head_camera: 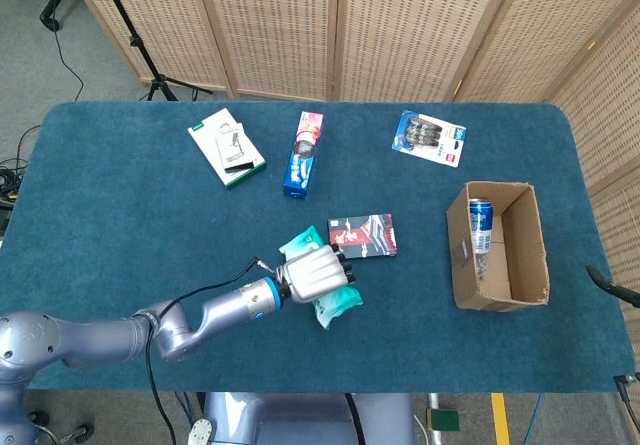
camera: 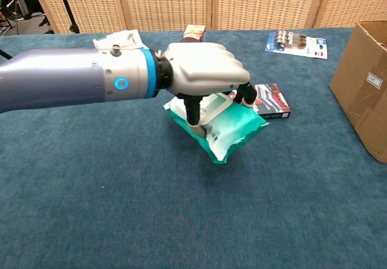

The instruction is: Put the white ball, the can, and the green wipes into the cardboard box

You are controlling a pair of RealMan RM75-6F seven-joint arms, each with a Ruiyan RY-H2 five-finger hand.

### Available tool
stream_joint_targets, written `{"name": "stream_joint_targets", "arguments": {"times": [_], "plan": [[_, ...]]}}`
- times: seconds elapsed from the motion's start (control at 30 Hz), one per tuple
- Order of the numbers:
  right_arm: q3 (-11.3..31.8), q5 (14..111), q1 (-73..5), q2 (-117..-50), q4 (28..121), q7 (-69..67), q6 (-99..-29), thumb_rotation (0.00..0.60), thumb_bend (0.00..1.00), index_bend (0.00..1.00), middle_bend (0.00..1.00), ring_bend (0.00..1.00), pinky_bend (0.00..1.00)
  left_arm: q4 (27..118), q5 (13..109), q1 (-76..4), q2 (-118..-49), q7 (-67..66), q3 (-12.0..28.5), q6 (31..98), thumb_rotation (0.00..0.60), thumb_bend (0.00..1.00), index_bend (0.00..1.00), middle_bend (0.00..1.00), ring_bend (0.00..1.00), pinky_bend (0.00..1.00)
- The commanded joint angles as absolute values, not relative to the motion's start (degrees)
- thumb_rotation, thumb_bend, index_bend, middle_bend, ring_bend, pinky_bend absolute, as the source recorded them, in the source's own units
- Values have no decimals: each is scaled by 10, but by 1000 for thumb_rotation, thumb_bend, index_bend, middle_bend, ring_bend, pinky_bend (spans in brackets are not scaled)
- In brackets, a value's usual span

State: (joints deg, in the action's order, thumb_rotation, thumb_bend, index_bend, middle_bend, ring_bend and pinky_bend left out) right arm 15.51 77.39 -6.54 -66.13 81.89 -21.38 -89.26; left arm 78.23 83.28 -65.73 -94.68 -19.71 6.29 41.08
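I have the left hand [camera: 205, 75] gripping the green wipes [camera: 227, 127] from above, carried clear of the table [head_camera: 120, 215] beside the red-and-black packet [head_camera: 365, 235]. The cardboard box [head_camera: 500, 250] stands well apart to the right, the can [head_camera: 481, 225] already inside. My judgement: keep the pack high enough to clear the box wall, release only over the opening. The wipes are a soft, crinkled, sagging pouch. The right hand is partly in view at the right edge.
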Motion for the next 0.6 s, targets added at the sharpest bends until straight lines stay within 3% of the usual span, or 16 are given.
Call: {"name": "stream_joint_targets", "arguments": {"times": [0.03, 0.13, 0.2, 0.27, 0.33, 0.37, 0.43, 0.6], "plan": [[155, 775, -65, -661, 819, -214, -892, 600, 0, 0, 0, 0, 6, 803, 705, -668, -979, -293, 101, 373, 600, 341, 696, 522, 513, 528], [156, 775, -65, -660, 820, -216, -891, 600, 0, 0, 0, 0, 6, 814, 637, -668, -992, -353, 107, 399, 600, 312, 696, 506, 501, 525], [156, 774, -65, -660, 820, -218, -890, 600, 0, 0, 0, 0, 6, 833, 581, -669, -992, -379, 109, 408, 600, 236, 661, 400, 425, 523], [156, 774, -64, -659, 820, -218, -890, 600, 0, 0, 0, 0, 6, 857, 524, -672, -985, -391, 111, 409, 600, 78, 422, 146, 227, 464], [156, 775, -64, -659, 821, -217, -891, 600, 0, 0, 0, 0, 6, 883, 470, -678, -976, -394, 115, 408, 600, 6, 169, 14, 71, 377], [156, 776, -64, -659, 821, -216, -891, 600, 0, 0, 0, 0, 6, 899, 442, -681, -969, -388, 120, 407, 600, 0, 75, 0, 22, 342], [155, 777, -64, -659, 822, -215, -892, 600, 0, 0, 0, 0, 6, 920, 428, -681, -960, -375, 127, 415, 600, 0, 8, 0, 0, 303], [154, 780, -64, -660, 823, -212, -892, 600, 0, 0, 0, 0, 6, 952, 454, -673, -932, -348, 132, 439, 600, 0, 0, 0, 0, 213]]}}
